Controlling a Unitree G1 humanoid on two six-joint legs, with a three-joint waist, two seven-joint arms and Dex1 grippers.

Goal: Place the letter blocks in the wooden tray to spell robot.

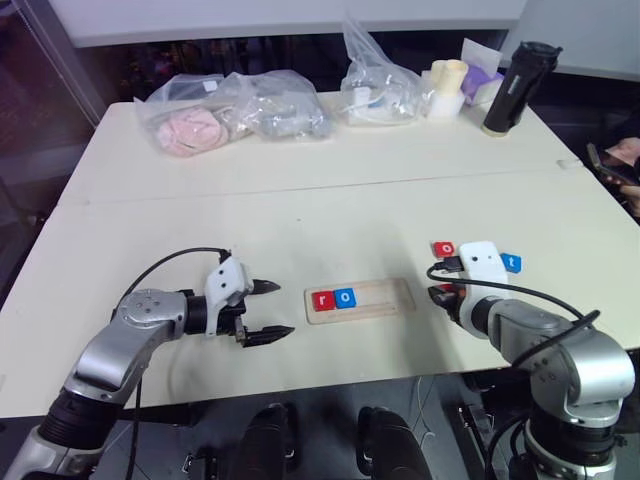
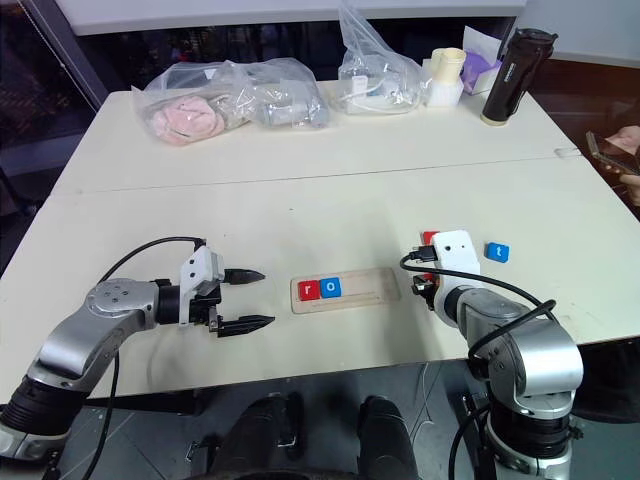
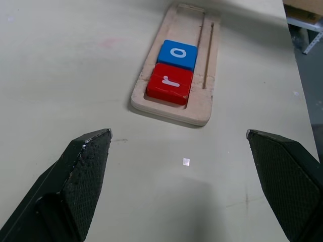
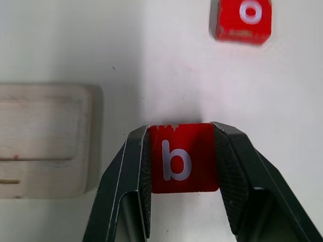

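Head cam: wooden tray [image 1: 359, 298] lies mid-tabletop [image 1: 300, 190] w/ red r block [image 1: 321, 300] and blue o block [image 1: 344, 297] side by side at its left end. Left gripper [image 1: 272, 310] hovers just left of the tray, jaws wide apart, empty. Red o block [image 1: 443, 248] and blue t block [image 1: 511, 262] sit right of the tray.

Left wrist cam: r and o touching in the groove.

Right wrist cam: right gripper [image 4: 180, 156] has jaws clamped on the red b block [image 4: 181, 158] — just beside the tray's end.
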